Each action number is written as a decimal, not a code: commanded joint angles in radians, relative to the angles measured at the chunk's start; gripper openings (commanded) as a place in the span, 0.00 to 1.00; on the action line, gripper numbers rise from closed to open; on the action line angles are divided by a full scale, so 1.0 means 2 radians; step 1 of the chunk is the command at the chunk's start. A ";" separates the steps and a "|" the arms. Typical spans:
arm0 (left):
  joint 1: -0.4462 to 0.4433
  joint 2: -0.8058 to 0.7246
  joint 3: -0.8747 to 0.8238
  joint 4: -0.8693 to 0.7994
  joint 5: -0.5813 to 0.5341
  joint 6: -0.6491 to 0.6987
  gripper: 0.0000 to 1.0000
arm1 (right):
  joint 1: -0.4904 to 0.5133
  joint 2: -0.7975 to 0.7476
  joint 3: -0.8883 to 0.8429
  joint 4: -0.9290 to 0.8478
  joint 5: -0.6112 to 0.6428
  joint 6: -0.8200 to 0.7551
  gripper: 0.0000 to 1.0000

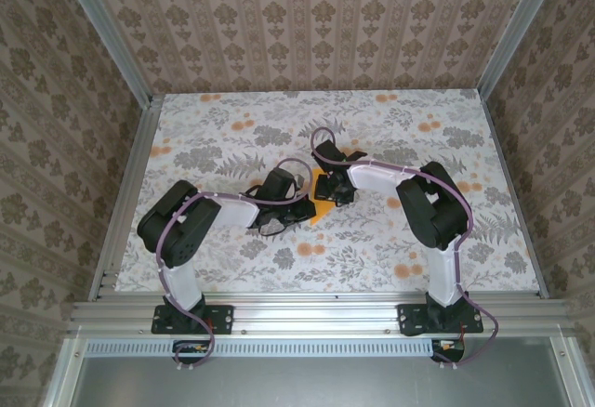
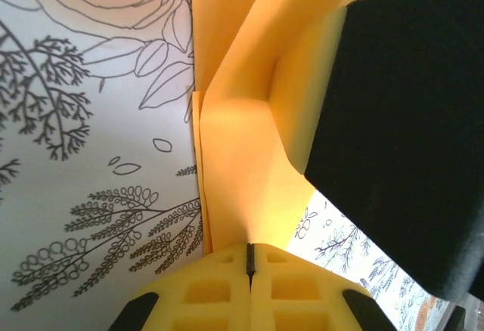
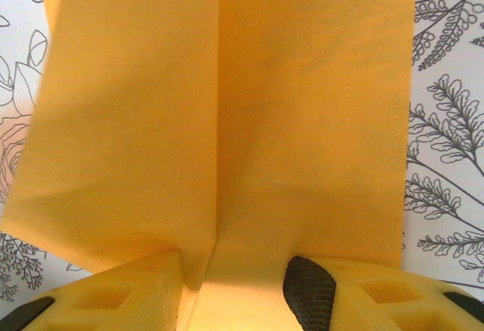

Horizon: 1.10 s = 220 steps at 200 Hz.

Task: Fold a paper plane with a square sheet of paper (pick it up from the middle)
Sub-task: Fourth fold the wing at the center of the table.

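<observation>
On the flowered table [image 1: 232,128], left of centre, the left gripper [image 1: 282,218] [image 2: 249,254] lies low with its yellow fingers [image 2: 212,289] pressed together, tips meeting one end of the square sheet of paper [image 1: 322,184] [image 2: 234,165] [image 3: 227,119]. Whether they pinch it, I cannot tell. The sheet sits mid-table between both grippers, creased down its middle, one flap standing up. Just right of it, the right gripper [image 1: 335,190] [image 3: 234,274] holds its fingers apart, the paper running into the gap between them.
</observation>
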 commanded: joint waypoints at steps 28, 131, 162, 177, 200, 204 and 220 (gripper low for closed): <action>-0.003 0.015 0.007 -0.071 -0.022 0.029 0.00 | -0.013 0.079 -0.042 -0.072 0.031 0.006 0.50; -0.005 0.045 0.004 -0.083 -0.010 0.032 0.00 | -0.043 -0.117 -0.079 0.096 -0.162 -0.002 0.45; -0.005 0.046 0.002 -0.082 -0.008 0.032 0.00 | -0.042 -0.131 -0.136 0.173 -0.210 0.009 0.24; -0.005 0.044 0.000 -0.086 -0.009 0.033 0.00 | -0.040 -0.119 -0.139 0.174 -0.217 0.010 0.13; -0.005 0.042 0.000 -0.086 -0.011 0.033 0.00 | -0.038 -0.100 -0.145 0.187 -0.225 0.014 0.01; -0.005 0.042 0.000 -0.086 -0.012 0.032 0.00 | -0.037 -0.096 -0.144 0.186 -0.227 0.013 0.00; -0.004 0.043 -0.001 -0.085 -0.012 0.031 0.00 | -0.036 -0.082 -0.146 0.199 -0.237 0.013 0.00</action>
